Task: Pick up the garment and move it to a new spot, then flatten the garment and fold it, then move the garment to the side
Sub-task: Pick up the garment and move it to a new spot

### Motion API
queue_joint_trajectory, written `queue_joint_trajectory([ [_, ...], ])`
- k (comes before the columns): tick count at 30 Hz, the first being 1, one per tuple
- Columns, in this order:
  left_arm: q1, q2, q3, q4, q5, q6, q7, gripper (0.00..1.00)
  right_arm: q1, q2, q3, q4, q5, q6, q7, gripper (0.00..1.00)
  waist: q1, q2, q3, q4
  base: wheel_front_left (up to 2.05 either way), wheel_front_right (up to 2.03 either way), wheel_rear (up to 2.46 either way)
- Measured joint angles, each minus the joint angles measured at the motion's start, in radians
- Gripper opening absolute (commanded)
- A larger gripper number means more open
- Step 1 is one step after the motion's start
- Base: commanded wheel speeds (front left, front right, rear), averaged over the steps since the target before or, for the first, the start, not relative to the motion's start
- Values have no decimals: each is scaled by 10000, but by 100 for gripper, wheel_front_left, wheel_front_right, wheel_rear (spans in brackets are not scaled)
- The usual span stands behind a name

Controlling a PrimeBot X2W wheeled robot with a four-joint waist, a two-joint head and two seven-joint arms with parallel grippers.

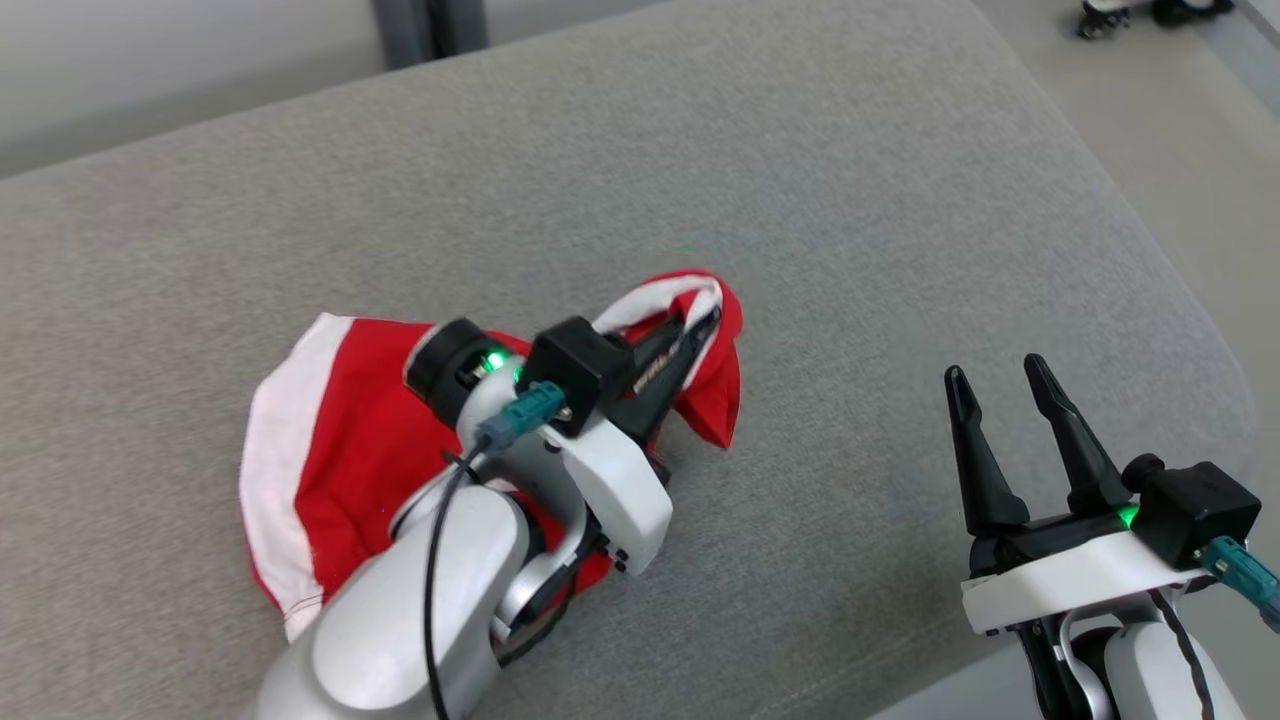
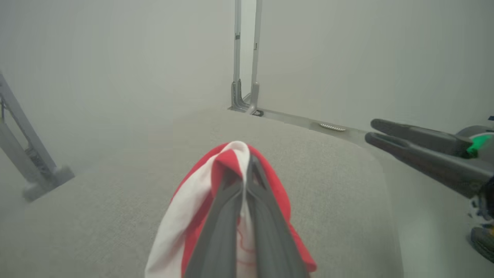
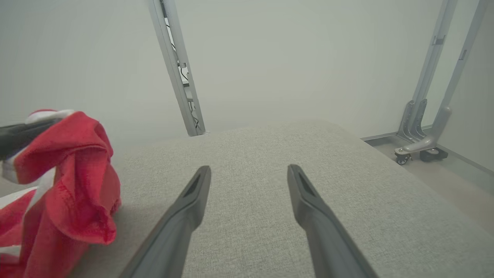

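Slippage is looking possible: we are clenching our left claw (image 1: 705, 325) on only a bunched edge of the garment (image 1: 340, 420), while our right claw (image 1: 995, 372) is hanging released.

Even, soft, bright light with faint shadows; both wrist views hazy, blurred toward the edges

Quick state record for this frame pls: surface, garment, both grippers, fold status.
surface: grey woven fabric cushion
garment: red cloth garment with white trim, crumpled, mostly lying on the cushion, one edge pulled up
left gripper: fingers shut on the garment's raised edge
right gripper: fingers open, holding nothing, over bare cushion, apart from the garment
fold status: not flattened or folded yet
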State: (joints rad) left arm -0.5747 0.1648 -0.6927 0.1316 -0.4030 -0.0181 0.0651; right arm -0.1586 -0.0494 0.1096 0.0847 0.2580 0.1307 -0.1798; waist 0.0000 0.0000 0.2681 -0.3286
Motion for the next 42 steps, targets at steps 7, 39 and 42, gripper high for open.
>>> queue_joint_trajectory([
  [7, 270, -581, -798, 2056, -173, -514, -512, 7, -174, 4, 33, 453, 163, 0, -307, 100, 0, 0, 637, -443, 0, 0, 0],
  [39, 4191, 1791, 3473, -245, -1896, 2305, -3168, 100, 483, 12, -961, 268, -800, 0, 575, 100, 0, 0, -1838, 3051, 0, 0, 0],
  [42, 4691, 2063, 3952, -495, -2017, 2401, -3210, 100, 663, 12, -974, 201, -826, 0, 686, 100, 0, 0, -2089, 3181, 0, 0, 0],
])
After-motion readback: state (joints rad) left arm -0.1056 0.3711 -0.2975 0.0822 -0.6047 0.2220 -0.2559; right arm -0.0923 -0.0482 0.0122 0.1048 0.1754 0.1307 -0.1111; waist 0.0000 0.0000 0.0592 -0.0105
